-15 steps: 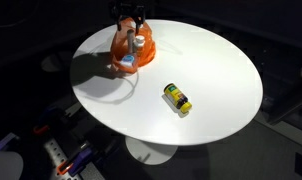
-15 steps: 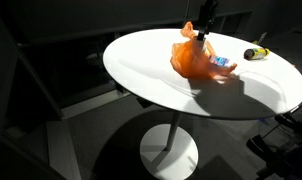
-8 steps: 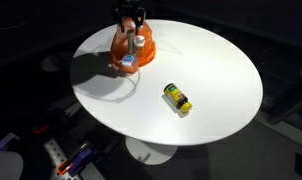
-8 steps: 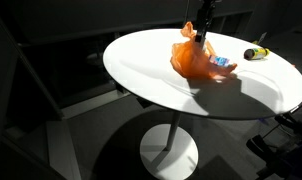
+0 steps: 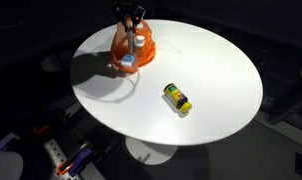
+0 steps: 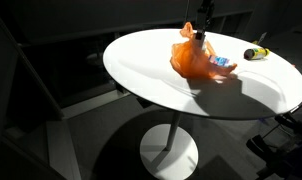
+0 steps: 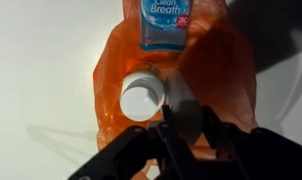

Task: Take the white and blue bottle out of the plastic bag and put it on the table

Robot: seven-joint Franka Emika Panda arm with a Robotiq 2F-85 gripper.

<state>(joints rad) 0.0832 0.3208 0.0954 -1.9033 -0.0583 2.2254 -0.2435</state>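
Note:
An orange plastic bag (image 5: 131, 50) (image 6: 194, 58) (image 7: 216, 70) lies at the far side of the round white table (image 5: 211, 70) (image 6: 151, 70). Inside it stands a bottle with a round white cap (image 7: 143, 98) (image 5: 138, 42). A bottle with a blue and white "Clean Breath" label (image 7: 163, 22) (image 5: 124, 63) lies at the bag's mouth. My gripper (image 7: 183, 105) (image 5: 131, 22) (image 6: 203, 28) reaches down into the bag. Its jaws are shut on a pale, shadowed surface right beside the white cap, seemingly a separate long item.
A small yellow and black bottle (image 5: 177, 99) (image 6: 254, 53) lies on its side on the table, well apart from the bag. The table's edge drops to a dark floor with a white pedestal base (image 6: 169, 155).
The jaws have closed from wide open to shut inside the bag. The arm, bag and bottles have hardly shifted.

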